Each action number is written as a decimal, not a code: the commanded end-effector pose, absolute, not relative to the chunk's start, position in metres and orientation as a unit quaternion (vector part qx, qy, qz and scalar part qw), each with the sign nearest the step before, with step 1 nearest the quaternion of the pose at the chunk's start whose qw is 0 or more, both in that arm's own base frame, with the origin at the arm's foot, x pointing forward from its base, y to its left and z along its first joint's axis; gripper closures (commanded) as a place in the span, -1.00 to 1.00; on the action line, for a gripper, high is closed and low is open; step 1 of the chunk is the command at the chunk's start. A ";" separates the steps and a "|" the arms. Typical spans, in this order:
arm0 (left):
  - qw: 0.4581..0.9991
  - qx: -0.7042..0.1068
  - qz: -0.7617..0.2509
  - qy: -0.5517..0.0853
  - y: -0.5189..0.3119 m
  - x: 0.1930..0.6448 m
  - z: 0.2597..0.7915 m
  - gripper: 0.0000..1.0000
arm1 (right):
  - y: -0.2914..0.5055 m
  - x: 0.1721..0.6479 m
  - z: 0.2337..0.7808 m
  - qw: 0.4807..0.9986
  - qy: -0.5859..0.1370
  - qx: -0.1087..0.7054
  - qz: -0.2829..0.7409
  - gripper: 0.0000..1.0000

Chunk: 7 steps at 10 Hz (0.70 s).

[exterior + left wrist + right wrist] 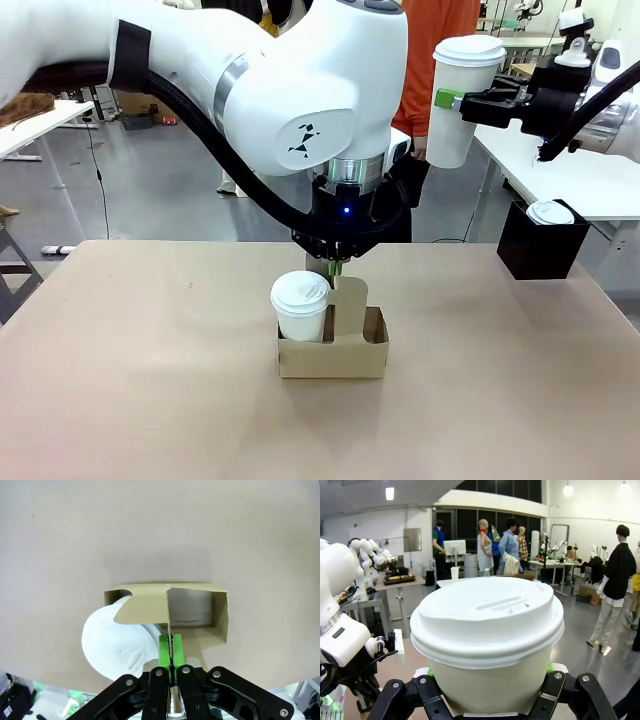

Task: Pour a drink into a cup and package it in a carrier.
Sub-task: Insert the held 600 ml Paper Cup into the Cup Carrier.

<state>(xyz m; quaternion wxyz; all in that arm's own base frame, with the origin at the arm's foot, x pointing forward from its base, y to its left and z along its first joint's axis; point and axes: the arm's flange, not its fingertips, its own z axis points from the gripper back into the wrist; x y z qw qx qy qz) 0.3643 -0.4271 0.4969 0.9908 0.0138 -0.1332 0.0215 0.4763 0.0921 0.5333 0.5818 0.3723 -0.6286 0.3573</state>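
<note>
The brown cardboard carrier (345,357) stands mid-table. A lidded white cup (300,305) sits in its left hole. My left gripper (338,266) points straight down, shut on the carrier's upright centre handle (349,303). In the left wrist view the green pads (165,652) pinch the handle's top edge, with the carrier (220,617) and the cup's lid (112,640) below. My right gripper (458,100) is high at the right, shut on a second lidded cup (462,75). That cup (487,630) stands close up in the right wrist view, between the right gripper's (487,705) fingers. The drink is out of view.
A black box (540,250) with a white lid (550,212) on top stands at the table's far right edge. A person in an orange top (440,40) stands behind the table. The tan tabletop (150,380) stretches wide around the carrier.
</note>
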 end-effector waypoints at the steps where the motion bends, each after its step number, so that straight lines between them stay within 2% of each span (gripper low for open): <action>1: 0.990 0.015 0.023 -0.135 -0.425 0.363 0.498 0.96 | 0.095 0.477 0.538 0.582 -0.633 0.364 0.357 -0.60; 3: 0.990 0.015 0.023 -0.135 -0.425 0.363 0.498 0.96 | 0.095 0.477 0.538 0.582 -0.633 0.364 0.357 -0.60; 4: 0.991 0.014 0.022 -0.133 -0.427 0.365 0.497 -0.21 | 0.095 0.477 0.538 0.582 -0.633 0.364 0.357 -0.60; 5: 0.992 0.005 0.008 -0.127 -0.422 0.363 0.503 -0.20 | 0.095 0.477 0.538 0.582 -0.633 0.364 0.357 -0.60; 6: 0.993 -0.015 -0.011 -0.115 -0.417 0.363 0.511 -1.00 | 0.092 0.476 0.533 0.582 -0.629 0.372 0.357 -0.60; 7: 0.993 -0.025 -0.028 -0.114 -0.410 0.360 0.524 -0.28 | 0.091 0.502 0.527 0.568 -0.595 0.423 0.380 -0.60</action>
